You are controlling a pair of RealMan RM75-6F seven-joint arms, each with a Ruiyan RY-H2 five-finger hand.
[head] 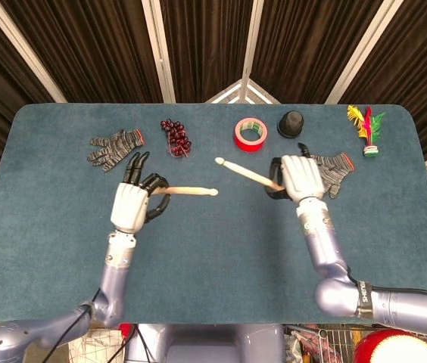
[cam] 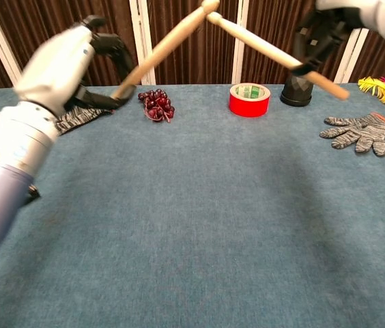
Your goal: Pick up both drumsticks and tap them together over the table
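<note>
With both drumsticks lifted off the surface (head: 221,249), the task stands in its tapping step, and I judge the sticks to be at the open part of a stroke. The left robot hand (head: 132,203), left of centre in the head view, has its fingers curled around the butt of the left drumstick (head: 187,191), which points toward the middle of the frame. The right robot hand (head: 298,177), right of centre, grips the butt of the right drumstick (head: 249,173), which slants up and leftward. In the head view the two tips sit near each other but apart; in the chest view they appear almost meeting at the top centre, though I cannot tell whether they touch.

The next move, as I read it, calls for taking the hands further apart, keeping both grips firm and the sticks well above the red tape roll (head: 249,134) and the beads (head: 176,136).
</note>
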